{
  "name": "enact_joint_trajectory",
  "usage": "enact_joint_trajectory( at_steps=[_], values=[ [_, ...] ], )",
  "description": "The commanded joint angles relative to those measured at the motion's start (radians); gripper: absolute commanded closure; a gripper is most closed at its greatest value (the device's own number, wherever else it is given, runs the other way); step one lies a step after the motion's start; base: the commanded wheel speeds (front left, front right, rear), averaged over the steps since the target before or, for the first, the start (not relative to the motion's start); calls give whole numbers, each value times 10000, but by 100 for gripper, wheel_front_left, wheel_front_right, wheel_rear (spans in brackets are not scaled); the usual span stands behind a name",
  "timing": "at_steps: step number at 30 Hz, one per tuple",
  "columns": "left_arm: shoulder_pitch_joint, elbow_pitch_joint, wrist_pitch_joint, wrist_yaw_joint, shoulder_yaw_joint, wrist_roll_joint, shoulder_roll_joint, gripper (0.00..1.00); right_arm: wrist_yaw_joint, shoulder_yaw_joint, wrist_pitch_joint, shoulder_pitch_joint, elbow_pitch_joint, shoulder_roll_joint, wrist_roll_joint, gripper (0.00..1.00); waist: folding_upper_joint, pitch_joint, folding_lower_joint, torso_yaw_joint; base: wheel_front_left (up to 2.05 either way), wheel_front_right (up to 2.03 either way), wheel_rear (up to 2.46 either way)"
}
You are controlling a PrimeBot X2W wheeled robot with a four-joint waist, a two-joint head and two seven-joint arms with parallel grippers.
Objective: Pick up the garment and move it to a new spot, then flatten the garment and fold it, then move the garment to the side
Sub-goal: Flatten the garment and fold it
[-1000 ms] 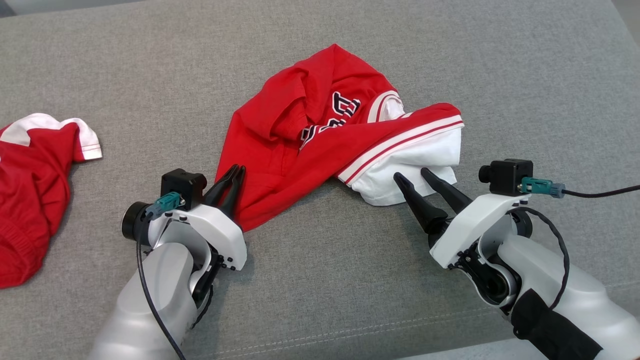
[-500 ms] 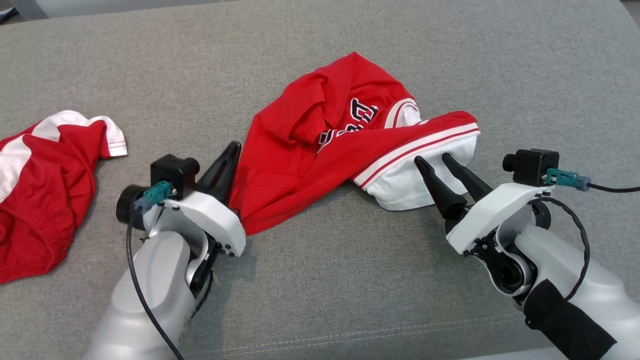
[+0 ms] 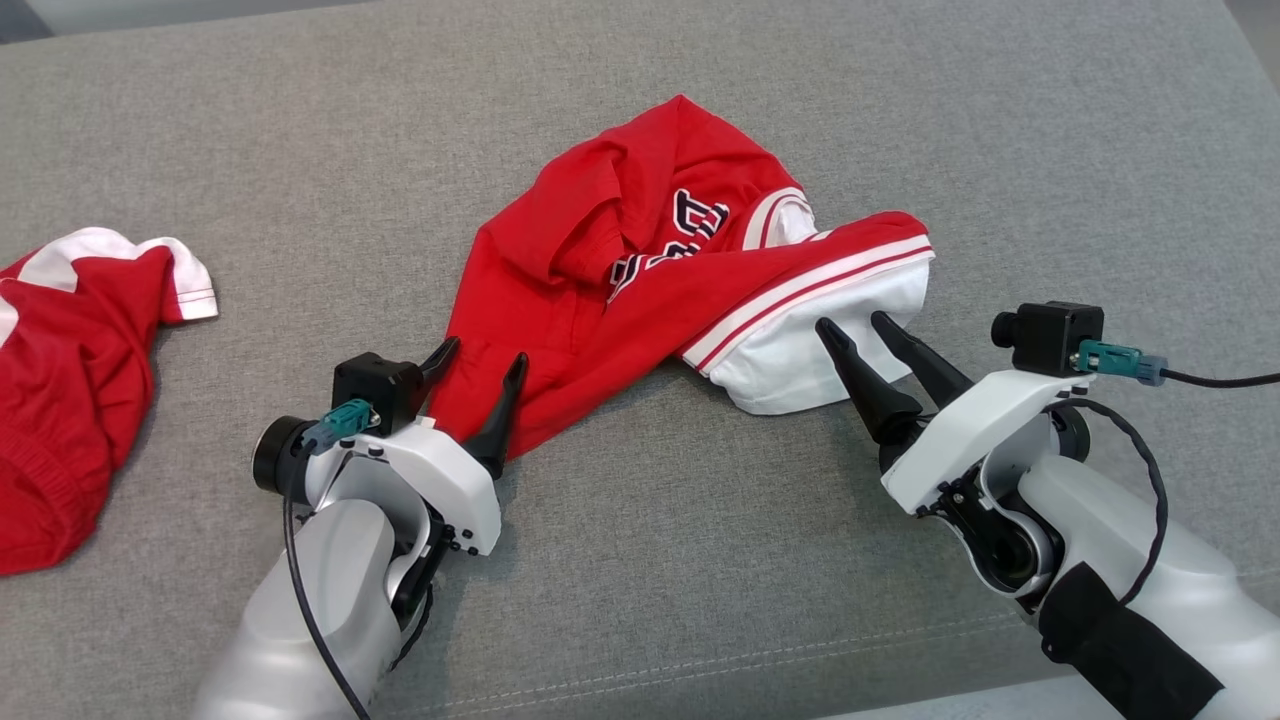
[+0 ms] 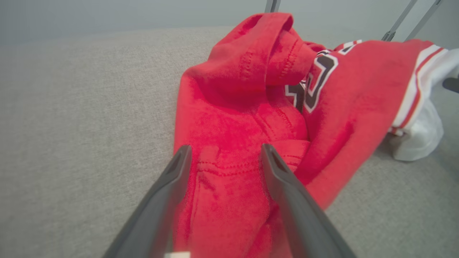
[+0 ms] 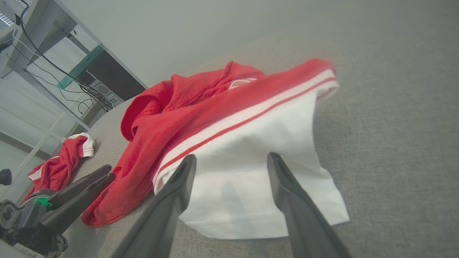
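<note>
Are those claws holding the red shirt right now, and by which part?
Nothing is held. The left gripper is open around the shirt's red corner; the right gripper is open at its white sleeve.

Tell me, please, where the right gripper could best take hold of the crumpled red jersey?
Probably the white sleeve, at its near hem: it lies flat on the grey surface, free edge toward the open right gripper. Come in low from the robot's side, one finger sliding under.
</note>
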Motion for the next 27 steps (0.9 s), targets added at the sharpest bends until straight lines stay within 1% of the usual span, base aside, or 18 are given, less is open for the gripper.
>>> enact_joint_trajectory(
  at_steps=[1,2,3,5,6,7,8,9,10,11,12,13,14,15,16,23,25,27],
  values=[
    [-404,-127,-55,-69,226,-56,289,0,46,13,-135,49,-143,19,-56,0,0,31,0,-48,0,0,0],
    [-416,-89,-55,-69,206,-75,294,0,46,2,-136,52,-141,21,-53,0,0,42,0,-80,0,0,0],
    [-430,-55,-55,-70,193,-97,299,7,46,-6,-136,53,-142,23,-52,0,0,58,0,-112,0,0,0],
    [-463,0,-55,-70,181,-137,319,11,46,-23,-138,48,-137,27,-51,0,0,88,0,-162,0,0,0],
    [-475,27,-55,-70,181,-158,323,15,46,-33,-138,47,-133,33,-49,0,0,95,0,-180,0,0,0],
    [-487,52,-55,-70,179,-169,327,23,46,-42,-139,47,-134,37,-49,0,0,103,0,-192,0,0,0],
    [-497,115,-55,-70,201,-181,331,25,46,-53,-140,49,-137,41,-48,0,0,108,0,-201,0,0,0],
    [-511,191,-55,-70,196,-170,333,31,46,-62,-140,51,-140,42,-49,0,0,111,0,-206,0,0,0],
    [-524,262,-55,-70,194,-180,323,42,46,-71,-141,51,-143,44,-51,0,0,112,0,-208,0,0,0],
    [-545,329,-55,-70,194,-179,319,45,46,-81,-141,50,-147,51,-51,0,0,114,0,-207,0,0,0],
    [-586,442,-55,-70,191,-158,310,42,46,-91,-142,44,-156,66,-58,0,0,113,0,-201,0,0,0],
    [-604,487,-55,-70,188,-155,301,50,46,-91,-142,39,-165,70,-62,0,0,107,0,-195,0,0,0],
    [-621,523,-55,-70,183,-149,295,63,46,-90,-143,32,-174,70,-70,0,0,101,0,-188,0,0,0],
    [-635,550,-55,-70,179,-146,292,89,46,-93,-143,24,-180,70,-76,0,0,91,0,-183,0,0,0],
    [-651,562,-55,-70,173,-117,302,100,46,-100,-143,15,-186,68,-81,0,0,79,0,-175,0,0,0],
    [-660,469,-55,-70,418,-1,336,100,46,-216,-145,62,-195,25,-106,0,0,-109,0,-78,0,0,0],
    [-638,137,-55,-47,641,64,367,100,46,-309,-145,106,-204,13,-123,0,0,-170,0,-31,0,0,0],
    [-599,-461,-55,101,1010,165,410,100,46,-437,-145,171,-205,-24,-142,0,0,-238,0,69,0,0,0]
  ],
)
